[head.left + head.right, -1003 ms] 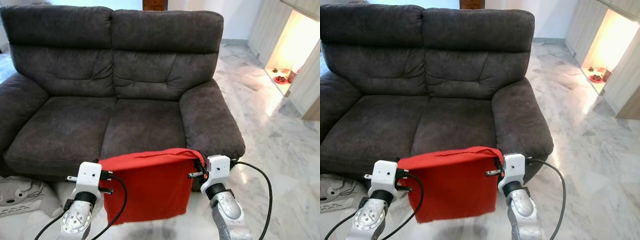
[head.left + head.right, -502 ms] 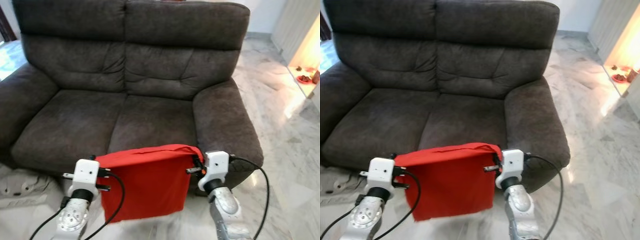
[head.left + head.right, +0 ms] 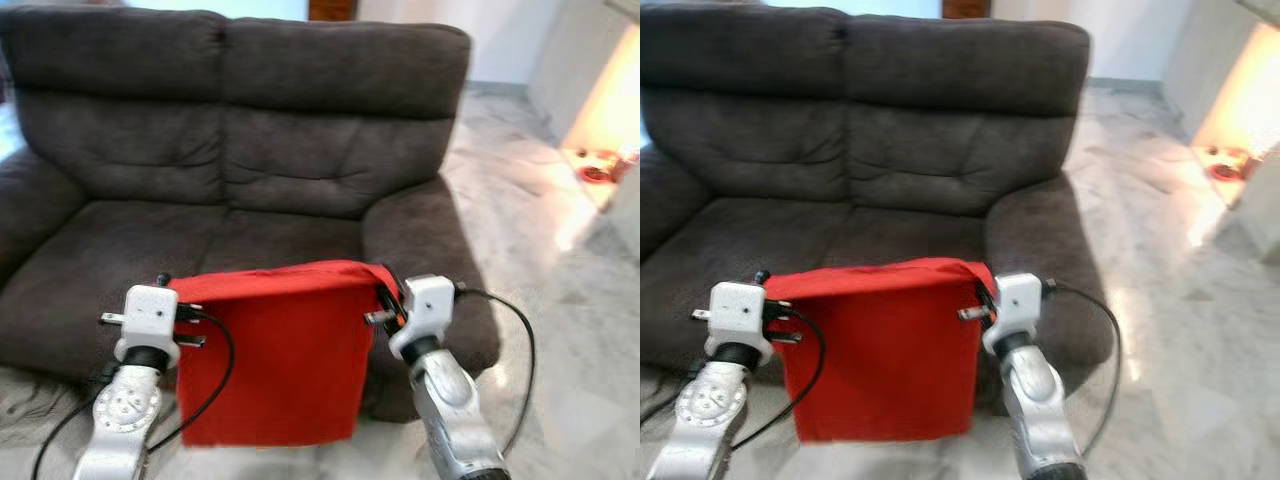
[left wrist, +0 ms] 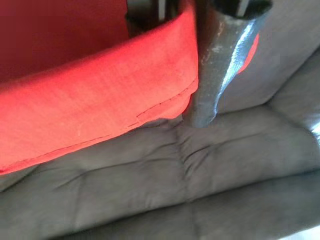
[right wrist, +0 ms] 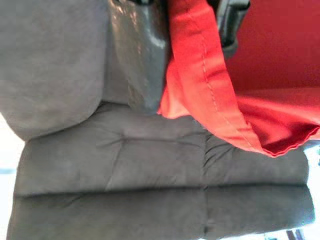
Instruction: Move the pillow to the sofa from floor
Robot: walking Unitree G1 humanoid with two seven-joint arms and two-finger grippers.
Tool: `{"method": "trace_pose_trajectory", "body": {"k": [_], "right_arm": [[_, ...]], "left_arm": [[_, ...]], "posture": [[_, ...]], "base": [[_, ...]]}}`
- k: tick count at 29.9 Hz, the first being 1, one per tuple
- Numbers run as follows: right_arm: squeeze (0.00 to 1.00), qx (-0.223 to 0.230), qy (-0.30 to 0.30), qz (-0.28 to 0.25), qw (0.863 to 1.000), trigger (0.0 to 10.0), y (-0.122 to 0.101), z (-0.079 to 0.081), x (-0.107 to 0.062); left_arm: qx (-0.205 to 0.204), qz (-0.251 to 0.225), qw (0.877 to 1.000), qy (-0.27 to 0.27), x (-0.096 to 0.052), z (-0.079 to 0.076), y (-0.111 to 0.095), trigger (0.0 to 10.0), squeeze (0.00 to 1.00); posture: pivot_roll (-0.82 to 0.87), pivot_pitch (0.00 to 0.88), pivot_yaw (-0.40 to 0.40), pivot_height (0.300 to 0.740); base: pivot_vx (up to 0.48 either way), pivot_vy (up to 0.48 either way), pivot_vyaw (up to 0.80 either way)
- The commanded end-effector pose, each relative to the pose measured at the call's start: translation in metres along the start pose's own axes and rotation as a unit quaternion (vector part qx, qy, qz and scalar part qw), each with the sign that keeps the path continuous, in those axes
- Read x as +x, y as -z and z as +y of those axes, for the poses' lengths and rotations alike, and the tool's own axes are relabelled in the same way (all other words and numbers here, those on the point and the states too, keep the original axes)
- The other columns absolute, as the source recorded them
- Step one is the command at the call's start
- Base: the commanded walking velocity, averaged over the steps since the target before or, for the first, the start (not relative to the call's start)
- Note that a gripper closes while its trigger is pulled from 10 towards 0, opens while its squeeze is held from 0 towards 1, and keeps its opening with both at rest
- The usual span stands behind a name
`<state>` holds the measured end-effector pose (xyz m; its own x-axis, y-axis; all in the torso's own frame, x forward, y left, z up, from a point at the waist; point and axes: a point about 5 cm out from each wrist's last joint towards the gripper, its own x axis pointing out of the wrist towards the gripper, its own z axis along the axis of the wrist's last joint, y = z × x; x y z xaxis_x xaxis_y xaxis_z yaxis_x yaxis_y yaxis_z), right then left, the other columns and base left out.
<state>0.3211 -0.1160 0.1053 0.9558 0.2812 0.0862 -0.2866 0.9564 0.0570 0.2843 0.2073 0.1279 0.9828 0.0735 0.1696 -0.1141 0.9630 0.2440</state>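
A flat red pillow (image 3: 270, 350) hangs between my two grippers in front of the dark grey sofa (image 3: 240, 150), its lower edge near the floor. My left gripper (image 3: 190, 312) is shut on the pillow's upper left corner. My right gripper (image 3: 385, 300) is shut on the upper right corner, just before the sofa's right armrest (image 3: 420, 250). In the left wrist view a dark finger (image 4: 215, 75) presses the red cloth (image 4: 90, 95) above the seat cushions. In the right wrist view a finger (image 5: 140, 55) clamps the red hem (image 5: 205, 75).
The two seat cushions (image 3: 130, 250) lie bare behind the pillow. Pale marble floor (image 3: 560, 290) stretches to the right, with a lit niche (image 3: 600, 110) in the right wall holding small items. Black cables (image 3: 515, 340) loop from both wrists.
The view has shifted as I moved. The pillow is held higher, its top edge now overlapping the seat's front, with both grippers still clamped on its corners.
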Motion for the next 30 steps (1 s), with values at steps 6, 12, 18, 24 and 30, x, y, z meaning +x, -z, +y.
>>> {"method": "trace_pose_trajectory", "body": {"k": [6,12,18,24,30], "right_arm": [[0.00,0.006,0.006,-0.109,0.994,10.0,-0.055,0.000,0.017],[0.00,-0.013,-0.014,-0.141,0.990,10.0,-0.075,0.007,0.026],[0.00,-0.018,-0.042,-0.200,0.979,10.0,-0.113,0.018,0.033],[0.00,-0.034,-0.069,-0.239,0.968,10.0,-0.137,0.027,0.040],[0.00,-0.033,-0.068,-0.254,0.964,10.0,-0.147,0.027,0.046]], "left_arm": [[0.023,-0.049,0.995,-0.080,0.012,0.047,-0.030,10.0,0.00],[0.038,-0.068,0.992,-0.100,0.024,0.065,-0.045,10.0,0.00],[0.058,-0.105,0.985,-0.121,0.031,0.080,-0.070,10.0,0.00],[0.070,-0.132,0.980,-0.132,0.040,0.092,-0.091,10.0,0.00],[0.082,-0.140,0.978,-0.130,0.043,0.092,-0.098,10.0,0.00]], "posture": [[0.10,0.077,-0.005,0.740],[0.11,0.078,-0.003,0.740],[0.10,0.077,0.001,0.740],[0.11,0.060,0.006,0.740],[0.11,0.059,0.011,0.740]], "base": [[0.303,0.000,0.00],[0.304,0.000,0.00],[0.303,0.000,0.00],[0.303,0.000,0.00],[0.304,0.000,0.00]]}}
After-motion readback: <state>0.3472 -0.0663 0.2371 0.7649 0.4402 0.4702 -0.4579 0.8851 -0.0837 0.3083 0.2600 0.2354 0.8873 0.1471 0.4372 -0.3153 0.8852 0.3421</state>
